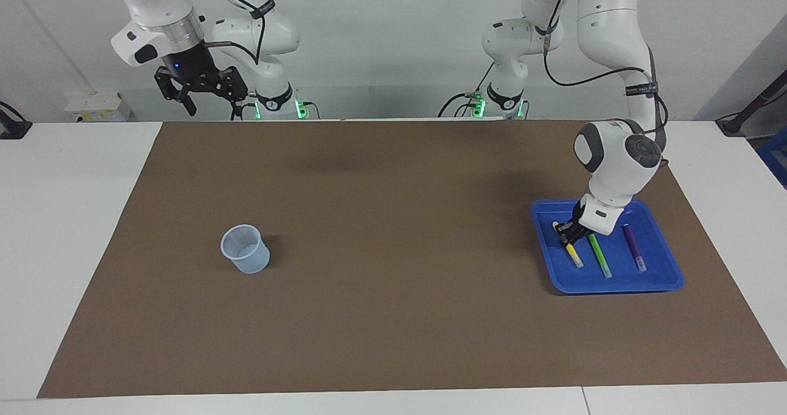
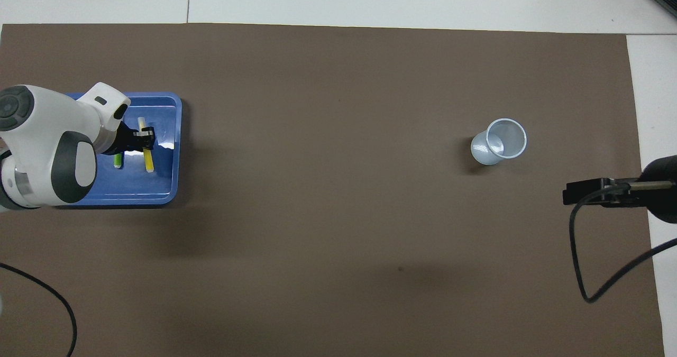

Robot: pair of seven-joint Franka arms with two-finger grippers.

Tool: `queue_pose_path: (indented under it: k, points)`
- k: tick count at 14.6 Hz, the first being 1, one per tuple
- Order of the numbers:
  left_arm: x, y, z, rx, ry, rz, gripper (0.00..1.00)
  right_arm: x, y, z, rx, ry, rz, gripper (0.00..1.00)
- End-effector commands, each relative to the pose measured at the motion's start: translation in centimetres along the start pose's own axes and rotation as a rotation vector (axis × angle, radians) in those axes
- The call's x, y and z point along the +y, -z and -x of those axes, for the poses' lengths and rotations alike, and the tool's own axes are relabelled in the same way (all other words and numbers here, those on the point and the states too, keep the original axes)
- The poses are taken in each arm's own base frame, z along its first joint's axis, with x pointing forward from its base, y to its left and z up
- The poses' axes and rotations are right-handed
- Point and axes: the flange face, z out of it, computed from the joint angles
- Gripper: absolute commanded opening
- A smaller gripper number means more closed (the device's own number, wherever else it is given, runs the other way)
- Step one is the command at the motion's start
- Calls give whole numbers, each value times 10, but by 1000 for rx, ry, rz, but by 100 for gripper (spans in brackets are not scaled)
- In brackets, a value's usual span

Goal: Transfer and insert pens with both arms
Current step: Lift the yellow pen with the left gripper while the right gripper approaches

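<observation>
Left gripper (image 1: 567, 235) clamped on the yellow pen (image 1: 572, 254); right gripper (image 1: 203, 98) waited, fingers apart.
You risked it slipping off-centre during the lift from the blue tray (image 1: 658, 283).

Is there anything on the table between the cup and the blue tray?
No. Between the cup and the tray there is only bare brown mat; both views show it.

Brown mat (image 1: 393, 316): matt, paper-like, smooth. Blue tray (image 1: 667, 280): glossy plastic, glare on its floor in the overhead view. Cup (image 1: 245, 249): translucent pale plastic. Yellow pen (image 1: 574, 255), green pen (image 1: 600, 256), purple pen (image 1: 633, 246): smooth plastic. Arm shells: glossy white plastic; silver wrist ring (image 1: 174, 32): metal.
</observation>
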Motion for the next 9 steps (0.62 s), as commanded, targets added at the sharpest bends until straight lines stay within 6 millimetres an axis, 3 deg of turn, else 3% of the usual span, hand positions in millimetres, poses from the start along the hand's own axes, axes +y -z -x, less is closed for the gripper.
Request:
queue_pose_path:
  k: [1,3,9]
  points:
    - [8,36,-12,-10,1,6,0,3,0,7,6,19,-7,100]
    - [12,48,-15,-15,-8,6,0,3,0,8,-1,20,-6,100]
    - [21,51,1,-126,35,63,0,-5,-4,8,-2,24,-42,100]
